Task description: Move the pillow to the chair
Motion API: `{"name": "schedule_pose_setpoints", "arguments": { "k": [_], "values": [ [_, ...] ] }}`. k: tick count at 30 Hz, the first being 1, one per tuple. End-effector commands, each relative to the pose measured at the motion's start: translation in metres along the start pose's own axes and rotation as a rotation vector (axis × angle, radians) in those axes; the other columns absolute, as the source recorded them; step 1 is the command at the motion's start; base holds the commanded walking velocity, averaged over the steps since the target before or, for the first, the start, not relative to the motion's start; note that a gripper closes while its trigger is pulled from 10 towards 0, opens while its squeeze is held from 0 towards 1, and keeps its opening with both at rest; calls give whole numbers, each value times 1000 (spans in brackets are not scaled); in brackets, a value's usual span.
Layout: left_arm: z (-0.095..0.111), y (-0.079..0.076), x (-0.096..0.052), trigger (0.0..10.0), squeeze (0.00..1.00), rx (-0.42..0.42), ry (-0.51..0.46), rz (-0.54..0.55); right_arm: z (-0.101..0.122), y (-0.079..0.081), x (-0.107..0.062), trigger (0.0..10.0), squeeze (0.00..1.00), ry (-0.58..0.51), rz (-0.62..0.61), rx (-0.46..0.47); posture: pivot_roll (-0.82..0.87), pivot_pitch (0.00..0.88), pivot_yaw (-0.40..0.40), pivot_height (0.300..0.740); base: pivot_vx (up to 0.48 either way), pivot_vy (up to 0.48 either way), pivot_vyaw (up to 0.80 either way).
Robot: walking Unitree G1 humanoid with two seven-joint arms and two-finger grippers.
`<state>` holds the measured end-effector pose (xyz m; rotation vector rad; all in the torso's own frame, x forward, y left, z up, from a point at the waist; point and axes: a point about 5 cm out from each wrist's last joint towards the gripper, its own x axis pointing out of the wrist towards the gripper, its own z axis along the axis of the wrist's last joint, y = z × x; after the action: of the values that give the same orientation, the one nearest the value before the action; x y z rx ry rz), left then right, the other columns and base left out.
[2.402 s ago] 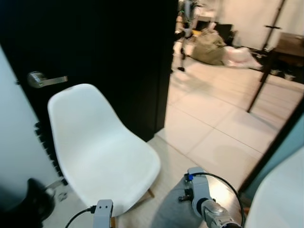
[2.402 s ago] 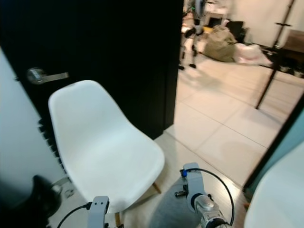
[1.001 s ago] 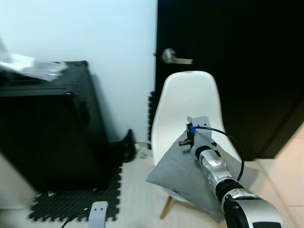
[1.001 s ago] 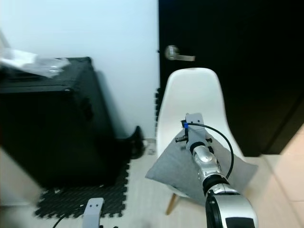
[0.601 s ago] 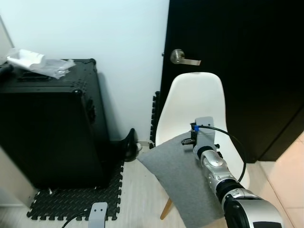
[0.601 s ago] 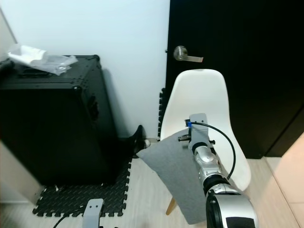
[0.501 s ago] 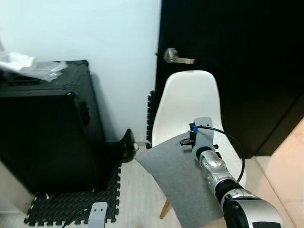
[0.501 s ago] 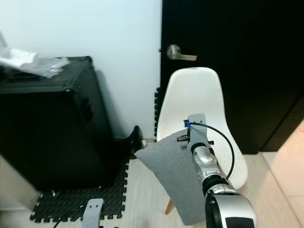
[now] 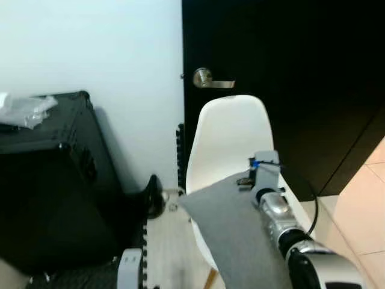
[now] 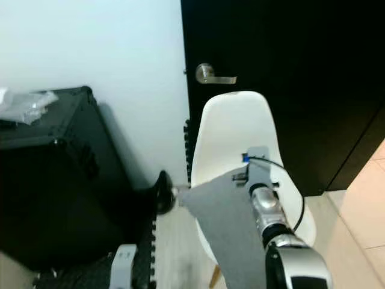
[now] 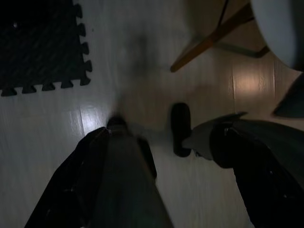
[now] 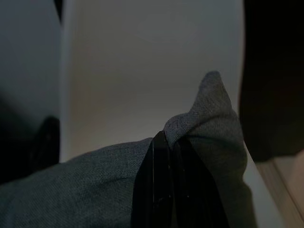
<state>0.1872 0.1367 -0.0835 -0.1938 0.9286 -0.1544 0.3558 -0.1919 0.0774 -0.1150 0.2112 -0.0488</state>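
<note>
R gripper is pinching the grey pillow at its upper edge, fingers pressed together on a bunched fold of fabric, clear in R wrist view. R arm reaches fwd from lower right of head view, wrist w/ blue-tipped cable over the chair seat. Pillow hangs tilted in front of the white chair: top edge near the seat/backrest junction, one corner sticking out past the chair's left side, the rest draping down and covering the seat front. Can't tell from head views if the pillow touches the seat or is just held above it; wrist view shows white shell right behind the pinched fold. Chair has a moulded shell, wooden leg visible at bottom, backrest up against a black door w/ silver lever handle. White wall left of door. Black case stands left of chair, well apart, w/ crumpled clear plastic on top. Dark shoe-like obj on floor between case and chair, at wall base. Black foam mat w/ puzzle edges on pale wood floor. L gripper hangs idle well above the floor, fingers spread apart, nothing between them; L wrist view is dim, shows a chair leg and a small dark obj on the floor. Beige tile to the right of door.
</note>
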Motion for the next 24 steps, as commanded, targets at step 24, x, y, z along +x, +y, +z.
{"name": "schedule_pose_setpoints", "arguments": {
  "k": [24],
  "values": [
    [4,-5,1,10000,0,69,-8,-37,20,19,5,10000,0,-93,54,-19,11,0,-26,740,196,-144,0]
  ]
}}
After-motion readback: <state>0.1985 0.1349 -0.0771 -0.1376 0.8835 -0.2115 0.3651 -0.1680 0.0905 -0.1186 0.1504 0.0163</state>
